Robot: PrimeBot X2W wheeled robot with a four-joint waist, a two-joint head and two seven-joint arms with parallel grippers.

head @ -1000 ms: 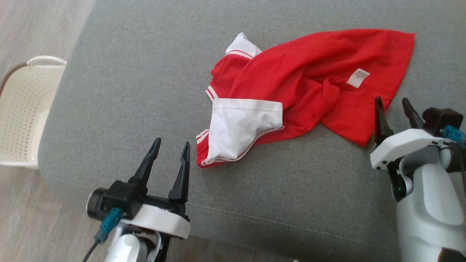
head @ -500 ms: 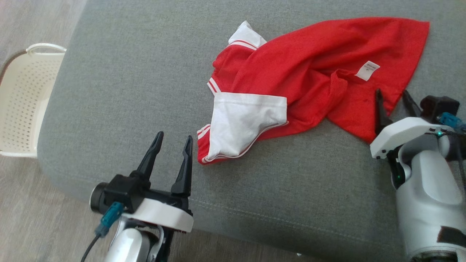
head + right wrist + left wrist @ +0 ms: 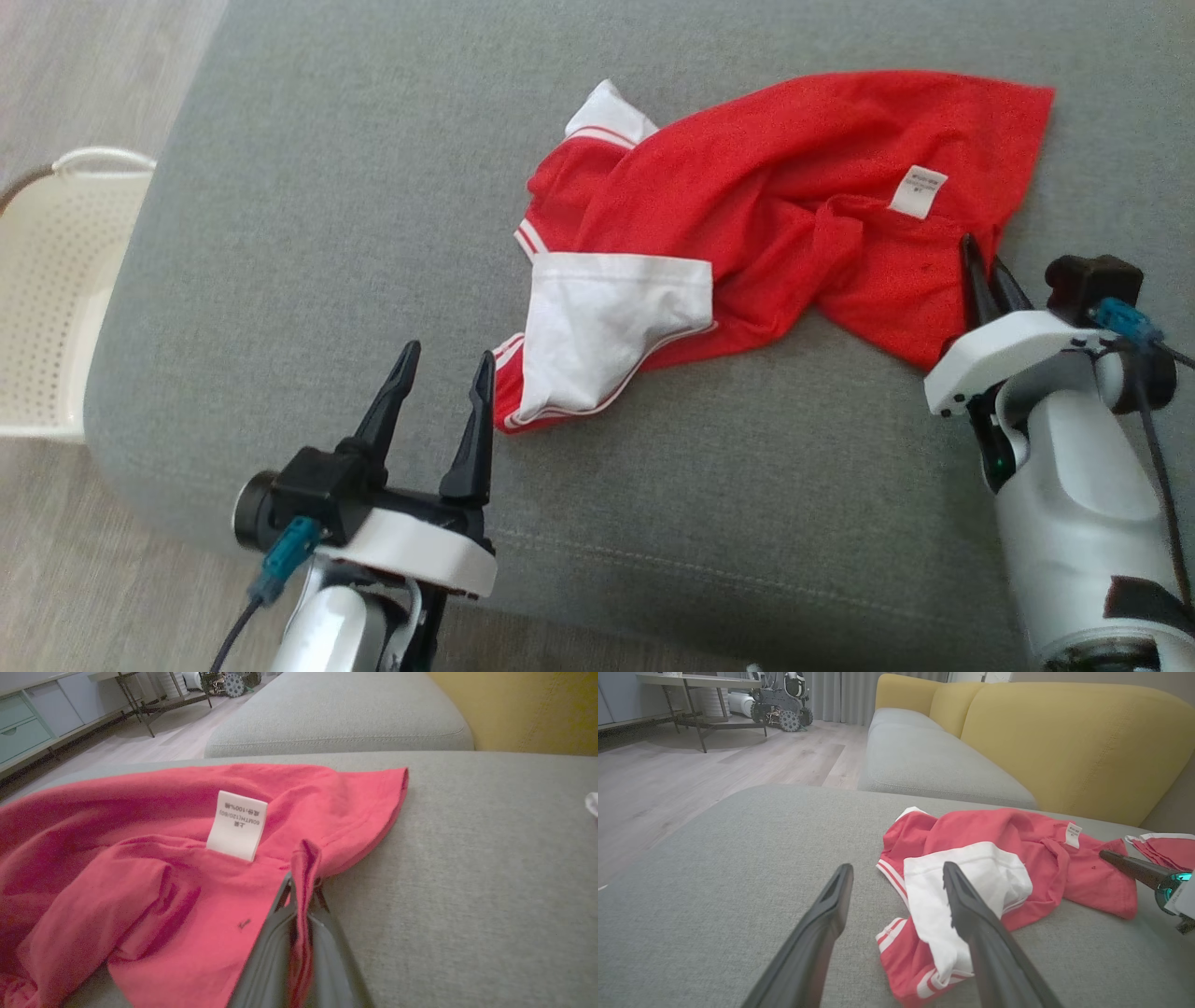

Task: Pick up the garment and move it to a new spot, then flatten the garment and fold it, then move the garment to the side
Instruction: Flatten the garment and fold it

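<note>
**A:** Where's the garment [image 3: 747,215]?

**B:** It is crumpled on the grey cushion [image 3: 327,233], running from the middle out toward the right side. Its white panel [image 3: 607,327] is the part closest to the near edge.

**A:** And the right pincer [image 3: 982,257]?

**B:** Clamped on the garment. The wrist view shows a ridge of red cloth pinched between the two fingers at the hem, just below the label [image 3: 916,191]. My guess is it took the edge because a hem corner gives it something to lift and drag by.

**A:** What about the left one?

**B:** The left pincer [image 3: 446,353] has its fingers apart with nothing between them. It hovers over the near edge, just beside the striped end of the garment. I'd say it's waiting there to take that end so the cloth can be stretched flat.

**A:** Give me the counts.

**B:** One crumpled garment on this cushion and two pincers. There's one label, and one pale perforated basket [image 3: 47,299] on the floor beside the cushion's left edge. The left wrist view also catches a second scrap of red-and-white cloth [image 3: 1164,847] past the right pincer, but I can't tell what it is.
</note>
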